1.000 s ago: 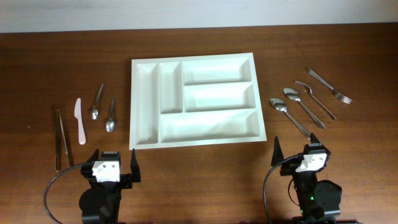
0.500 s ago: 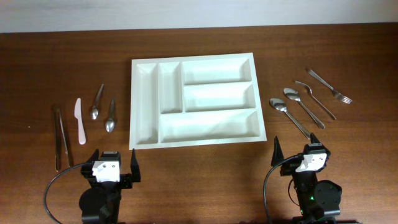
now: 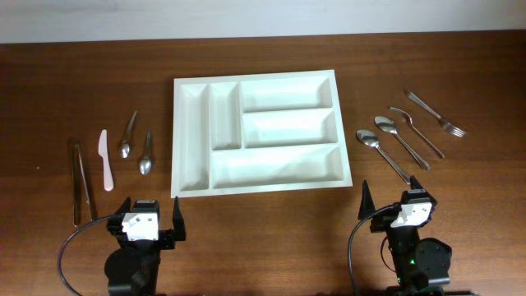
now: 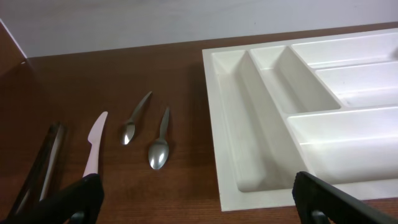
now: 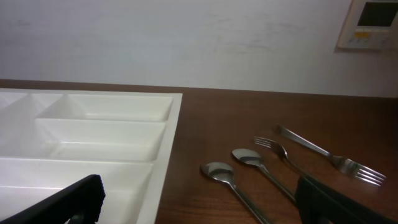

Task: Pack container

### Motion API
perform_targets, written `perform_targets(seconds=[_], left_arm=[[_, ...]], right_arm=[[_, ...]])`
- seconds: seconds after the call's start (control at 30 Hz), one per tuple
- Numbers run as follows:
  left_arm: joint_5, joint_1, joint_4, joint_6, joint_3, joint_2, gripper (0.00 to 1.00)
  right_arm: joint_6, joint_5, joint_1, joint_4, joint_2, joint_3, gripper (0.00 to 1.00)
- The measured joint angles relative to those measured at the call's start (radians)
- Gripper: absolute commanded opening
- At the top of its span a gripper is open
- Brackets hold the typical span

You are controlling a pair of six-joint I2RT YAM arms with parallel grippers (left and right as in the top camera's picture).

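The tray (image 3: 288,113) lies flat in the middle of the table (image 3: 460,57), its two narrow compartments at its left end and its three long ones stacked to their right; all five are bare. The left gripper (image 3: 150,210) sits at the lower left of the overhead frame, below the tray's lower left corner and apart from it. Its fingers (image 4: 74,198) are spread wide at the bottom corners of the left wrist view, holding nothing and touching nothing. The right gripper (image 3: 389,193) sits at the lower right, below the tray's lower right corner. Its fingers (image 5: 68,202) are likewise spread wide and grasp nothing. Left of the tray lie two small spoons (image 3: 147,153), side by side with bowls toward the bottom of the frame. Further left is a pale knife (image 3: 105,159), and at the far left are two dark sticks (image 3: 78,177); what these are I cannot tell. Right of the tray lie two larger spoons (image 3: 374,146), bowls toward the tray. Beyond them are two forks (image 3: 436,115), all slanting down to the right and well apart from both grippers.
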Motion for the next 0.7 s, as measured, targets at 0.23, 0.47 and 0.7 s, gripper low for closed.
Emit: perform_targets(seconds=[0.23,0.47,0.7], left_arm=[[0.000,0.000,0.000,0.000,0.000,0.000,0.99],[0.000,0.000,0.000,0.000,0.000,0.000,0.99],[0.000,0.000,0.000,0.000,-0.001,0.000,0.99]], right_arm=[[0.000,-0.016,0.000,0.014,0.000,0.000,0.99],[-0.014,-0.050,0.000,0.009,0.002,0.105,0.99],[-0.080,-0.010,0.000,-0.397,0.164,0.518,0.99]])
